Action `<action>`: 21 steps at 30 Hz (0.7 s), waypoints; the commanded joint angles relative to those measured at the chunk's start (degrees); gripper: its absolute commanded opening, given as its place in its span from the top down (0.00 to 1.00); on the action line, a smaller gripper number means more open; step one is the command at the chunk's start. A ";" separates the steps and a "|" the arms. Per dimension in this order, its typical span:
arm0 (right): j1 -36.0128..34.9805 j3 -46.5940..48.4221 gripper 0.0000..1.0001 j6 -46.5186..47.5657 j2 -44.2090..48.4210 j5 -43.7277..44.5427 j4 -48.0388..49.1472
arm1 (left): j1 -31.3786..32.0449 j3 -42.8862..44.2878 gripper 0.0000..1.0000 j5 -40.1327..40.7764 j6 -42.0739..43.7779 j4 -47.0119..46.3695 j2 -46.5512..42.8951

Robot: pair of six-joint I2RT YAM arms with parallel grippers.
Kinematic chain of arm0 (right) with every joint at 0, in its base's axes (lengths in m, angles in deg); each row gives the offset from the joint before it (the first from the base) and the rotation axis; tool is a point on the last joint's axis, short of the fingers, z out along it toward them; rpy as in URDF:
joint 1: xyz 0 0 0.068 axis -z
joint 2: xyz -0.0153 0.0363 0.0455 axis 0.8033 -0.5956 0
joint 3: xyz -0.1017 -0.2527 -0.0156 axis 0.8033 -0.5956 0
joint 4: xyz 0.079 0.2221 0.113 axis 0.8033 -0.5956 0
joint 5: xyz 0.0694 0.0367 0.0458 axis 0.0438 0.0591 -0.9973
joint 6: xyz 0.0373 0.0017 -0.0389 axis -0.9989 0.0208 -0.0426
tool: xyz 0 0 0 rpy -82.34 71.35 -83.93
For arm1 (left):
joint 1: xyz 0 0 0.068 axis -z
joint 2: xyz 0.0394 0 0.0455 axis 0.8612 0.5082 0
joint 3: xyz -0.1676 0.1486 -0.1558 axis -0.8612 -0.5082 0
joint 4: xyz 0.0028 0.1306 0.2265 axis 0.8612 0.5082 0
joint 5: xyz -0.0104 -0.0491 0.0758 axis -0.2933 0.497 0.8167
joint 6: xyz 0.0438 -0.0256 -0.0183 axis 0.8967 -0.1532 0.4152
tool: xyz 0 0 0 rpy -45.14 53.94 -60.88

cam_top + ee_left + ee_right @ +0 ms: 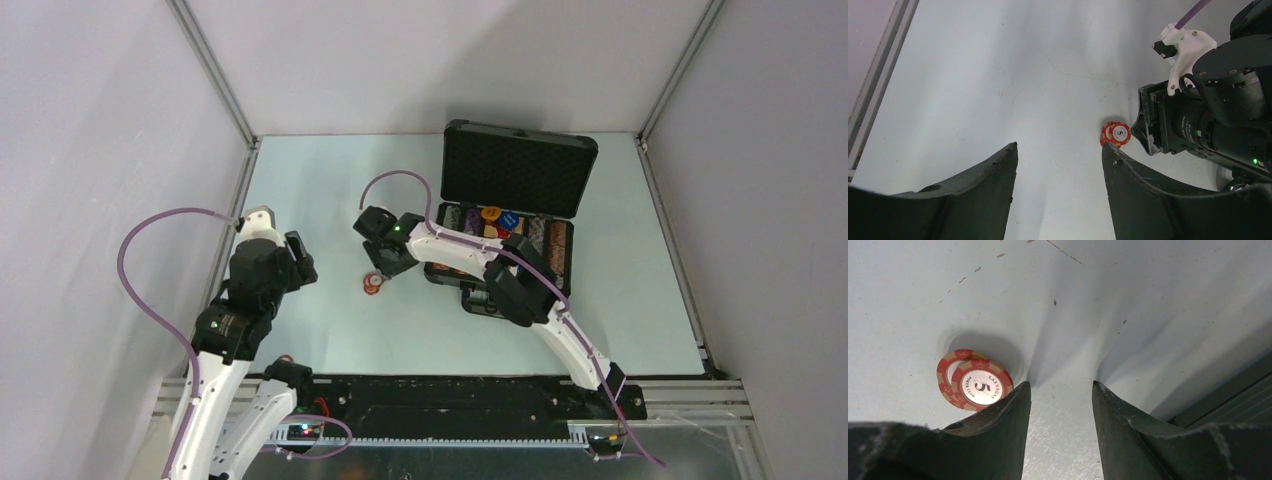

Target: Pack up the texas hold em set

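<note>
Hovering beside stacked red-white chips (975, 385) on the counter (330, 190), the right fingers (1008, 430) stand apart, empty; the left fingers (983, 185), also apart, hang at nine o'clock, the open case (515, 170) at two.

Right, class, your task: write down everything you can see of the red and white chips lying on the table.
The chips are small round discs, red with pale edge patches, plastic-looking. The top one's white centre reads 5, Las Vegas Poker Club. It lies flat, offset over another. Both rest on the pale table, left of the open black case. The open right claw stands beside them, not around them; whether it touches is unclear.
</note>
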 commanded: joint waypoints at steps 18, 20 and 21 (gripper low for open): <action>-1.13 3.74 0.48 0.29 -1.02 -1.11 -1.15 | 0.09 -0.61 0.32 0.01 1.06 -1.49 -0.14; -1.16 4.03 0.48 0.37 -1.13 -1.10 -1.28 | 0.15 -0.61 0.32 0.01 1.04 -1.48 -0.12; -1.18 4.18 0.48 0.34 -1.17 -1.13 -1.35 | 0.11 -0.61 0.32 0.01 1.04 -1.50 -0.13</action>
